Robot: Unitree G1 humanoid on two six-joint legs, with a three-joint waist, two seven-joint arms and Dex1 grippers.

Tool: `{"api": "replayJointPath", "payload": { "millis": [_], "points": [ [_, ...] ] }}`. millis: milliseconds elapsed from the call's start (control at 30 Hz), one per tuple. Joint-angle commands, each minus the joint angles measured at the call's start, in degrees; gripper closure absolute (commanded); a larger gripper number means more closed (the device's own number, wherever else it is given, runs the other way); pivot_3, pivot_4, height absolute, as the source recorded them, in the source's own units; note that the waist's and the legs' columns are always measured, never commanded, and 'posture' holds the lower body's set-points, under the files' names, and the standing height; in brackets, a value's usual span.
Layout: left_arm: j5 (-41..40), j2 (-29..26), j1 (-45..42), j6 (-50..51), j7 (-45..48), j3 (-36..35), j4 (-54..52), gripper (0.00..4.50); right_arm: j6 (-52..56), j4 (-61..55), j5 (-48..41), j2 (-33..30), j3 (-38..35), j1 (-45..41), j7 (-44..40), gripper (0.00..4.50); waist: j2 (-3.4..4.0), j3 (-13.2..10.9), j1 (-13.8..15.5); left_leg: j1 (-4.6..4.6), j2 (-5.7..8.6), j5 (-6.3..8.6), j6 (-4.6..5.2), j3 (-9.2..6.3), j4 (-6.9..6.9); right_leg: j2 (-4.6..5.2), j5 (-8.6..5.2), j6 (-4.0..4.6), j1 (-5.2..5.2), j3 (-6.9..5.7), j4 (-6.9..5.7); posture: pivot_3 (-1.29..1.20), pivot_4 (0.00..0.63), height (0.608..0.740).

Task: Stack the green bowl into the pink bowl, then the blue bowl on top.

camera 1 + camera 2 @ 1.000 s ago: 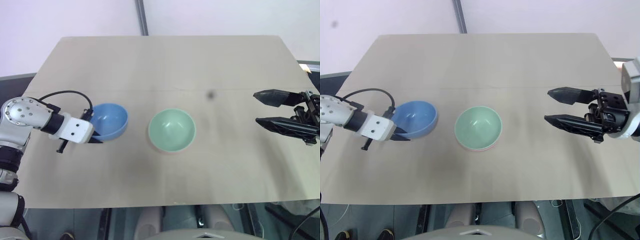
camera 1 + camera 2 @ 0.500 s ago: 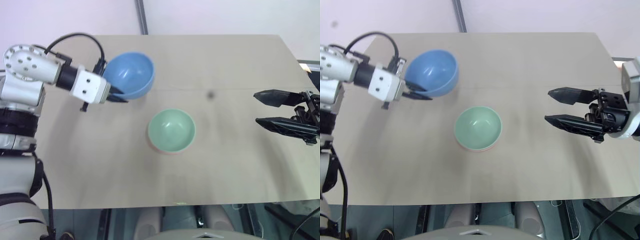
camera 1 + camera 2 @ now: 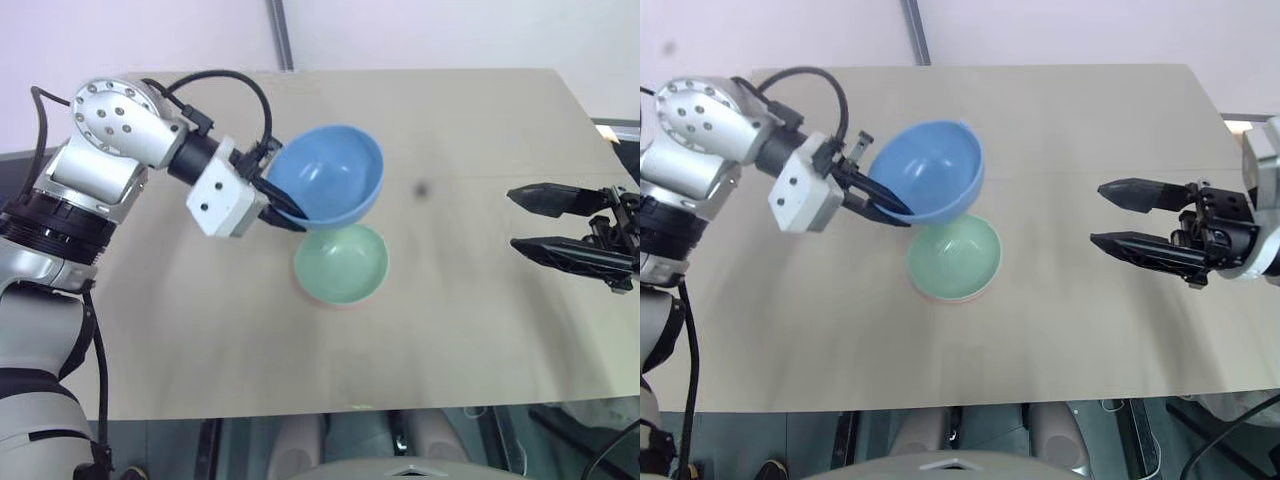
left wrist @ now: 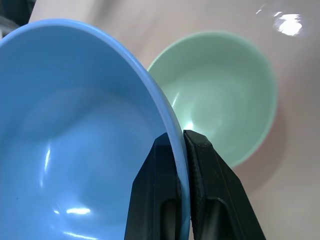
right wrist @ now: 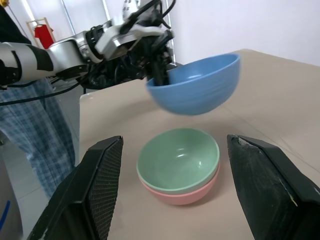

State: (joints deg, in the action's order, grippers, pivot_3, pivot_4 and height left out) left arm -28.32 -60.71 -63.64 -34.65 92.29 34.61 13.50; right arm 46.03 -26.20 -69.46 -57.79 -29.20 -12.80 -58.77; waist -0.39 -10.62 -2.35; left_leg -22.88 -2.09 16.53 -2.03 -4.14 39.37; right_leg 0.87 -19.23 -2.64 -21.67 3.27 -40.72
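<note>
Left claw (image 3: 285,205) is clamped tight on the rim of the blue bowl (image 3: 330,180), one finger inside the wall and one outside, and the bowl is up in the air, tilted, its mouth tipped back toward the claw. It hangs just over the far-left side of the green bowl (image 3: 342,262), overlapping that bowl's rim from the head views, and the right wrist view shows clear air between the two. The green bowl is already nested in the pink bowl (image 5: 181,194), whose salmon rim and base peek out underneath; that pair sits upright near the middle of the surface (image 3: 480,330), a touch toward the near edge. Out by the right edge, the right claw (image 3: 528,221) hangs level above the surface, pointing in toward the stack, its two black fingers spread wide with nothing between them, well apart from all the bowls. A small dark spot (image 3: 422,188) marks the surface between the bowls and that claw. Beyond the left edge, in the right wrist view, a person in blue checked trousers (image 5: 35,135) stands beside the surface.
</note>
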Motion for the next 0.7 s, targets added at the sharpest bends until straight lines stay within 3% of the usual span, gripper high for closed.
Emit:
{"api": "replayJointPath", "payload": {
  "millis": [33,133,233,367,400,433,600,700],
  "points": [
    [-2.48,-2.86,0.04,-1.33,0.21,1.93,-2.69,4.44,-0.55,-1.67,-0.71,-0.84,-3.27,0.27,0.25,0.82,0.0,0.0,0.0,0.0,0.0,0.0,0.0,-0.01,0.0,0.0,0.0,0.0,0.0,0.0,0.0,0.0,0.15,0.74],
    [-2.45,-4.14,1.1,-3.06,0.21,3.68,-2.53,4.44,-0.54,-2.07,-0.89,-0.69,-3.63,0.71,0.55,0.82,0.0,0.0,-0.08,0.03,0.0,0.0,0.0,0.01,0.0,-0.02,0.0,0.0,0.0,0.01,-0.01,0.0,0.15,0.74],
    [-1.65,-3.62,1.49,-4.48,0.21,3.64,-1.4,3.33,-0.68,-2.27,-0.99,-0.62,-3.77,0.99,0.73,0.82,0.01,0.0,-0.01,0.04,-0.01,0.0,0.0,0.01,0.0,-0.02,0.0,0.0,0.0,0.01,-0.02,0.0,0.15,0.74],
    [0.12,-2.49,1.13,-5.82,0.21,2.93,1.28,1.41,-0.77,-2.25,-0.99,-0.65,-3.76,0.95,0.81,0.82,0.0,0.0,0.05,0.02,0.01,0.0,0.01,0.01,0.01,-0.01,0.0,0.0,0.02,0.01,-0.01,0.0,0.15,0.74],
    [0.56,-1.88,1.16,-6.46,0.21,2.55,2.25,0.76,-0.81,-2.12,-0.91,-0.68,-3.66,0.83,0.79,0.82,0.0,0.0,0.04,0.02,0.01,0.0,0.01,0.01,0.02,-0.01,0.0,0.0,0.02,0.01,-0.01,0.0,0.15,0.74],
    [0.98,-1.39,1.12,-6.99,0.21,2.4,3.24,0.43,-0.85,-1.99,-0.87,-0.68,-3.54,0.67,0.76,0.82,0.0,0.0,0.04,0.02,0.01,0.0,0.01,0.02,0.02,-0.01,0.0,0.0,0.01,0.01,-0.01,0.0,0.15,0.74],
    [1.71,0.75,-0.51,-5.48,0.21,-0.65,7.68,0.43,-0.99,-1.66,-0.64,-0.7,-2.99,0.16,0.59,0.82,0.0,-0.01,0.01,0.02,0.01,0.0,0.01,0.01,0.02,-0.01,0.0,0.0,0.01,0.0,-0.01,0.0,0.15,0.74],
    [0.5,1.75,-1.77,2.06,0.21,-6.14,10.28,0.43,-0.75,-1.87,-0.96,-0.75,-3.19,0.38,0.56,0.82,-0.01,-0.01,-0.01,0.0,0.01,0.0,0.01,0.0,0.02,-0.02,0.0,0.0,0.0,-0.01,-0.01,0.0,0.15,0.74]
  ]
}}
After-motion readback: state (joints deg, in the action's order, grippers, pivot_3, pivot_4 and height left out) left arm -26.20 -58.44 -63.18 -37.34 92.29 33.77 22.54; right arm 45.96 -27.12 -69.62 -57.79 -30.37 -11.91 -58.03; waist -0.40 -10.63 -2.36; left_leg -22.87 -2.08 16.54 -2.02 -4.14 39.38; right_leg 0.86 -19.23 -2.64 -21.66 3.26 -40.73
